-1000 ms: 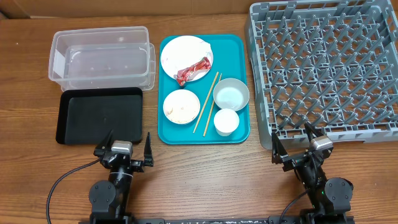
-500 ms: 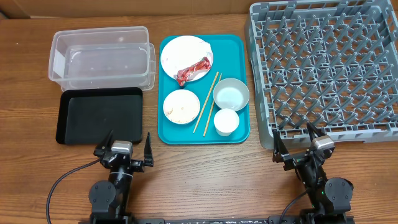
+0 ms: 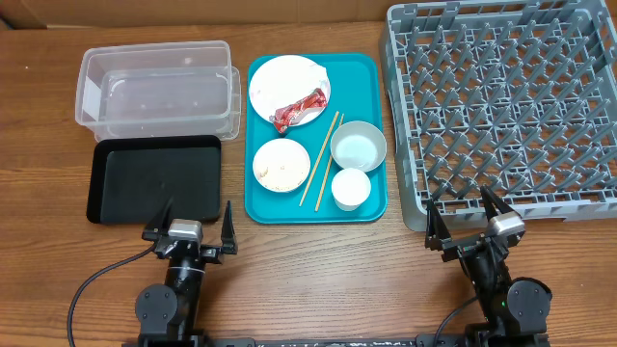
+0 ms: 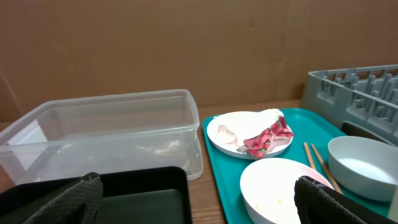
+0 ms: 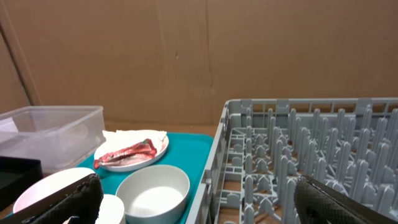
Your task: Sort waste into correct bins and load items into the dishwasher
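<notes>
The left gripper (image 3: 193,224) sits at the lower left of the overhead view, released, its fingers spread wide and holding nothing. It is just below the black tray (image 3: 154,183). The right gripper (image 3: 465,220) at the lower right is also spread and empty, and it is close to the near edge of the rack (image 3: 501,106). The rack fills the upper right and has nothing in it.

The clear tub (image 3: 154,82) stands at the upper left of the table (image 3: 308,275), directly above the black tray; neither has anything in it. Between these and the rack lies the teal tray (image 3: 371,69), which carries everything else.

- **Plate:** the plate (image 3: 280,82) is at the tray's top. The red wrapper (image 3: 300,109) lies across its lower right rim, and a white napkin (image 3: 322,77) is at its right edge.
- **Bowls:** a bowl (image 3: 281,165) holding pale crumbs (image 3: 281,173) is at the tray's lower left. The second bowl (image 3: 359,146) is to its right and looks empty.
- **Chopsticks:** the chopsticks (image 3: 320,159) lie slanted between the two bowls.
- **Cup:** the cup (image 3: 351,188) stands upright just below the second bowl.
</notes>
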{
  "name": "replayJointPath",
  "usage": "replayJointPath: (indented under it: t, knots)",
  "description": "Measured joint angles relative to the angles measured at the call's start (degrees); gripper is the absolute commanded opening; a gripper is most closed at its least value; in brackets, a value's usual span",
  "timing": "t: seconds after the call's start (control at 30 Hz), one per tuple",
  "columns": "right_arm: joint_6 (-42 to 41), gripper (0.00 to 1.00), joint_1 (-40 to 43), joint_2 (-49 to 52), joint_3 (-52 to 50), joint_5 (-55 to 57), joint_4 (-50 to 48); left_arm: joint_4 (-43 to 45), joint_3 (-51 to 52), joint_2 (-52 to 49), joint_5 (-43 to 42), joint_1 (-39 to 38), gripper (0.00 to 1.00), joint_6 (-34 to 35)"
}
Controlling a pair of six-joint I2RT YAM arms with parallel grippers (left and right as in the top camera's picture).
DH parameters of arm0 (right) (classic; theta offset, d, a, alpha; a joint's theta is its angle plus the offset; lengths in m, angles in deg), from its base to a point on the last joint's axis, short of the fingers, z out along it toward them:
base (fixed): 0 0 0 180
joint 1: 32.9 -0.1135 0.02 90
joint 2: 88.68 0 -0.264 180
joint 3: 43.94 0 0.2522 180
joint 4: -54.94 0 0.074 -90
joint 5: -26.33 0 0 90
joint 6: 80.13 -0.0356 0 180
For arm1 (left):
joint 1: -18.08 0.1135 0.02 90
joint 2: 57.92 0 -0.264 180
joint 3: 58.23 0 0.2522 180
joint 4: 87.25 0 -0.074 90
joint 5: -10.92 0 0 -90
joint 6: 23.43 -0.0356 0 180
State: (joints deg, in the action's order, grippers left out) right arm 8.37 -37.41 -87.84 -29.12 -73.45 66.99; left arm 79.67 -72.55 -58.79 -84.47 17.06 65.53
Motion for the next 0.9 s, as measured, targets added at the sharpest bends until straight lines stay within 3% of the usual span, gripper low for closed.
replayJointPath:
  t: [0.47, 0.7, 0.9]
  knots:
    - [1.36, 1.0, -0.02, 0.0, 4.02, 4.9, -0.17, -3.87, -10.64, -3.67, -0.22, 0.0, 1.0, 0.07]
    - [3.48, 1.0, -0.02, 2.45, 14.36, 5.33, 7.28, -4.66, -21.9, -18.47, -0.85, 0.0, 1.0, -1.49]
    - [4.13, 1.0, 0.0, 11.93, 25.66, 5.35, 15.56, -15.06, -39.3, -37.46, -5.05, 0.0, 1.0, -4.13]
